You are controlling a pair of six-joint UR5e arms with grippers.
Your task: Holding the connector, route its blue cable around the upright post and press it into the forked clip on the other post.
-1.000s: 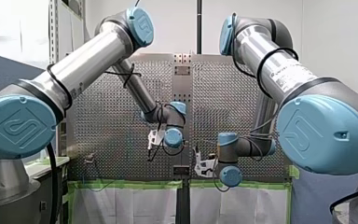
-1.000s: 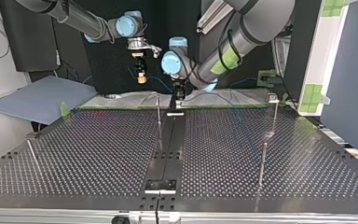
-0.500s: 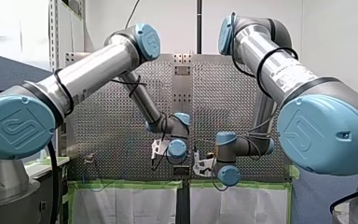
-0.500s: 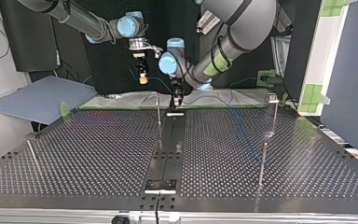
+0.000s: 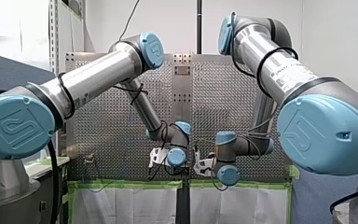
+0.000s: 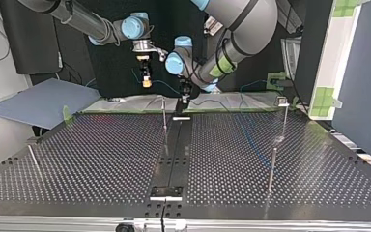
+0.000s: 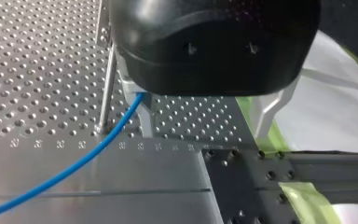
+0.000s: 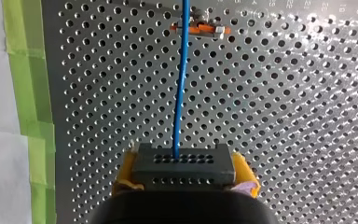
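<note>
1. My left gripper (image 7: 203,126), at the top view's upper middle, is hanging wide open. The blue cable (image 7: 74,163) is passing just beside one finger (image 7: 142,116) and the upright post (image 7: 106,88), which this gripper is nearer.
2. My right gripper (image 8: 185,171) is clamping the connector (image 8: 183,163), its cable running straight ahead.

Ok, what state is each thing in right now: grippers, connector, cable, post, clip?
Right gripper: jaws shut on connector.
Left gripper: jaws open, cable passing one side.
Connector: held, cable leaving its far face.
Cable: straight from connector to orange clip.
Post: upright, cable beside its base.
Orange clip: cable crosses it; seated or not, cannot tell.
</note>
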